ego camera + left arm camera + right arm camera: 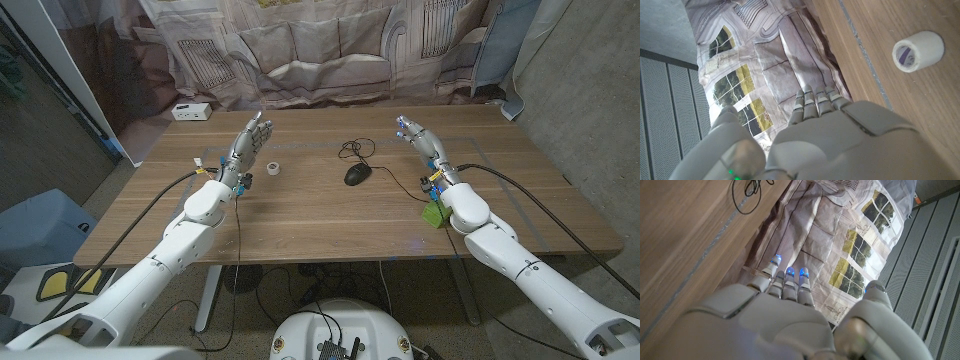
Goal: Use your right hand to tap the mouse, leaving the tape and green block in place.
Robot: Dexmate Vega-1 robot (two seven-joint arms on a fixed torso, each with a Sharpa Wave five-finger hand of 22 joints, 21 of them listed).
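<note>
Two robot hands are hovering over the wooden worktop [330,215], neither holding anything. Left robot hand [248,140] is sitting w/ fingers straight and spread, reaching toward the far edge; in the left wrist view [840,135] its fingers [815,102] are pointing at the printed backdrop [765,60]. Right robot hand [420,138] is also released, fingers extended and apart, blue-lit fingertips [789,272] showing in the right wrist view [780,325].

Black mouse [357,174] is lying near the worktop's middle, between the two robot hands but closer to the right one, well apart from both. Its thin cable [356,150] is looping toward the far side; a loop of it is showing in the right wrist view [747,195].

White tape roll [272,168] is resting on its flat end just beside the left robot hand, not touching it; also clear in the left wrist view [918,51]. Green block [434,213] is sitting near the worktop's front edge, right by the right arm's wrist, partly hidden by it.

White box [191,111] is sitting at the far left corner.
</note>
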